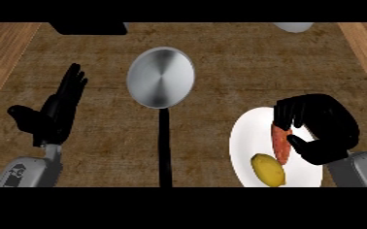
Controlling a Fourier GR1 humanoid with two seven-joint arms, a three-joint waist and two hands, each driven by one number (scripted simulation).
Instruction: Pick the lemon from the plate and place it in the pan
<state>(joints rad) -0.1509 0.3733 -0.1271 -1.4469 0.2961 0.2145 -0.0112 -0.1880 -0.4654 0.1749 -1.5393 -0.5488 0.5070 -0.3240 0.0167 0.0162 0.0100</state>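
A yellow lemon [267,170] lies on the near part of a white plate [247,133] at the lower right. Just right of the lemon on the same plate lies a long orange-red vegetable [280,146]. My right hand [323,126] hovers over the plate's right side, its fingers curled with the tips above the vegetable's far end, holding nothing; the lemon sits apart from it, nearer to me. A silver pan [160,77] with a long black handle [165,148] stands at the centre. My left hand [56,111] rests open at the left, fingers up.
A dark object [90,27] sits at the far left edge of the counter, and a pale round object [293,26] at the far right. Lighter wooden strips run along both sides of the dark counter top.
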